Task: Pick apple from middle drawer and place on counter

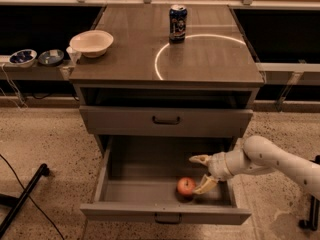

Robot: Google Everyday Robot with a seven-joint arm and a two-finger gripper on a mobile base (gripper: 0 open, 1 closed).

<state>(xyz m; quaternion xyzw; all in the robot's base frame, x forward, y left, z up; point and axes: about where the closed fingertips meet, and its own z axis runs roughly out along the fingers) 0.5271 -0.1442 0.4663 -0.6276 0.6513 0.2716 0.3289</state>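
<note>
The red apple (pixel 186 186) lies on the floor of the open middle drawer (pixel 165 215), right of centre near the front. My gripper (pixel 197 175) is inside the drawer, reaching in from the right. Its fingers are open, one finger (pixel 198 159) above and behind the apple, the other finger (pixel 204 186) low beside the apple's right side. The apple sits just left of the gap between them. The counter (pixel 125 49) with its white ring (pixel 165 54) is above.
A dark soda can (pixel 177 22) stands on the counter at the ring's far edge. A white bowl (pixel 91 43) sits at the counter's left. A closed drawer front (pixel 165 120) lies above the open one. Small bowls (pixel 35 57) rest on the left shelf. A dark pole (pixel 22 196) lies on the floor.
</note>
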